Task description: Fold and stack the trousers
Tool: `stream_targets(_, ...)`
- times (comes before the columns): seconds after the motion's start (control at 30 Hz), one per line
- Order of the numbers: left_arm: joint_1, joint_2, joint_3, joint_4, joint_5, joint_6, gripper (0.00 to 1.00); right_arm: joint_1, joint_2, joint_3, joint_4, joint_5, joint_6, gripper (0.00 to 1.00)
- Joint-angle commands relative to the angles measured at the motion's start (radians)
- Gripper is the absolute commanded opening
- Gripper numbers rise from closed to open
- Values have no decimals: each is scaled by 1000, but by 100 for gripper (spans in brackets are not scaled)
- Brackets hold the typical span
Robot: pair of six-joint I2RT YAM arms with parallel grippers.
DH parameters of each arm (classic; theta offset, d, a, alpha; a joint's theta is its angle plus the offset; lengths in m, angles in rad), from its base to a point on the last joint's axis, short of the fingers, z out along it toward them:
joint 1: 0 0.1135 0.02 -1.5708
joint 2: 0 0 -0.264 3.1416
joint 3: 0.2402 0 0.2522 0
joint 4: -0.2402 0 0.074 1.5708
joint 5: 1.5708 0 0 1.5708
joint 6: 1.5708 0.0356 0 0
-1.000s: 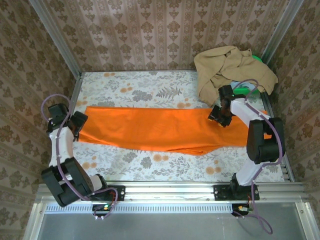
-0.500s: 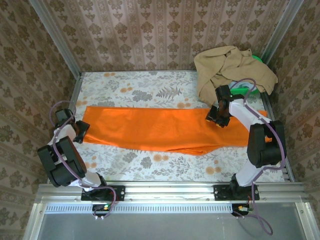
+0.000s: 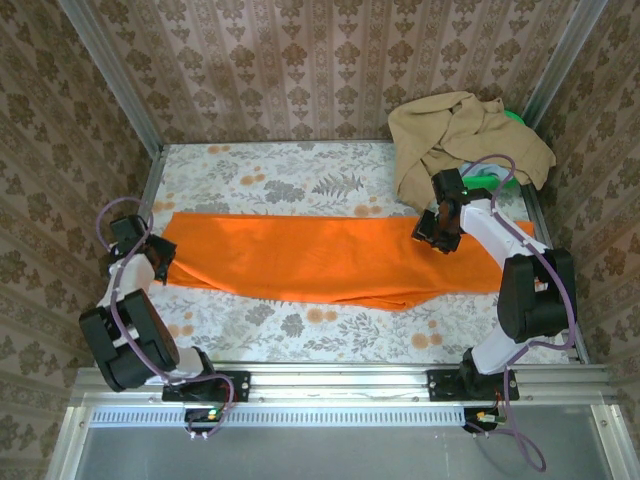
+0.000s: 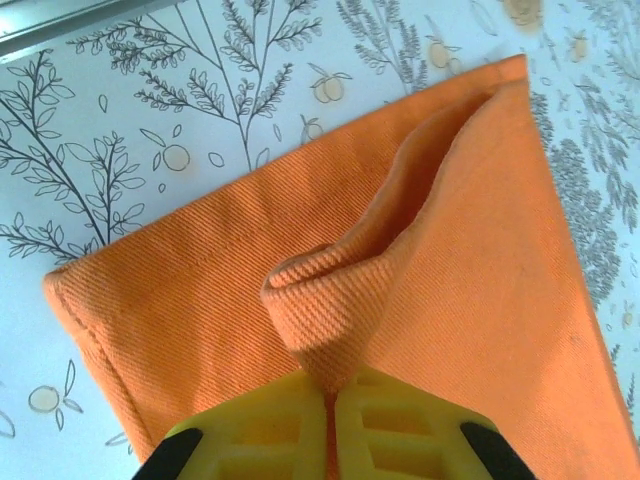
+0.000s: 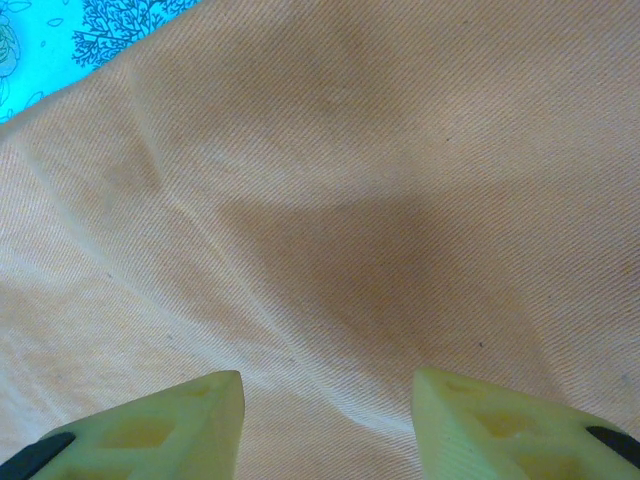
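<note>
On the floral surface (image 3: 290, 170) the trousers (image 3: 300, 262) lie full length, so we judge folding barely begun: left gripper (image 4: 328, 398) clamped on their end, right gripper (image 5: 328, 405) open, empty, just above the cloth.

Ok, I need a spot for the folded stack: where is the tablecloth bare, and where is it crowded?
Two bare strips of floral tablecloth: one between the back wall and the orange trousers, left of the tan garment; one between the trousers and the near rail. The far right corner is crowded: the tan garment and right gripper.
</note>
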Motion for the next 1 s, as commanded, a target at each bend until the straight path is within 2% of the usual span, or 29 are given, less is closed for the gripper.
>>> stream_targets(0.0, -21, -34, 10, -88, -39, 11, 11, 11, 8, -15, 0, -5, -12, 50)
stream_targets(0.07, -35, -47, 14, -127, -50, 8, 12, 11, 14, -18, 9, -13, -15, 50)
stream_targets(0.1, -44, -58, 18, -149, -66, 12, 15, 11, 18, -21, 14, -20, -18, 50)
stream_targets(0.13, -54, -69, 19, -173, -85, 15, 23, 11, 23, -20, 17, -26, -22, 50)
stream_targets(0.2, -61, -113, 16, -222, -117, 4, 26, 11, 32, -15, 17, -31, -32, 50)
stream_targets(0.27, -60, -170, -2, -215, -123, -3, 48, 10, 37, -15, 18, -31, -37, 50)
stream_targets(0.3, -62, -183, 9, -224, -124, 0, 50, 11, 41, -13, 22, -32, -38, 50)
stream_targets(0.37, -70, -179, 46, -261, -137, 4, 74, 11, 44, -10, 22, -38, -40, 50)
stream_targets(0.4, -69, -172, 58, -270, -136, 10, 79, 11, 42, -7, 22, -43, -41, 50)
stream_targets(0.43, -69, -163, 62, -266, -135, 12, 80, 12, 38, -8, 26, -48, -39, 50)
stream_targets(0.57, -63, -131, 22, -237, -137, 4, 82, 17, 23, -16, 33, -57, -31, 50)
stream_targets(0.7, -2, -88, -52, -114, -68, 0, 59, 23, 18, -34, 35, -64, -33, 50)
stream_targets(0.8, 22, -23, -48, -53, -61, 25, 43, 27, 10, -51, 36, -66, -34, 50)
stream_targets(0.83, 31, 6, -33, -52, -51, 34, 40, 30, 6, -57, 36, -66, -36, 50)
stream_targets(0.97, 46, 58, -21, -30, -75, 44, 40, 31, -8, -73, 30, -60, -35, 50)
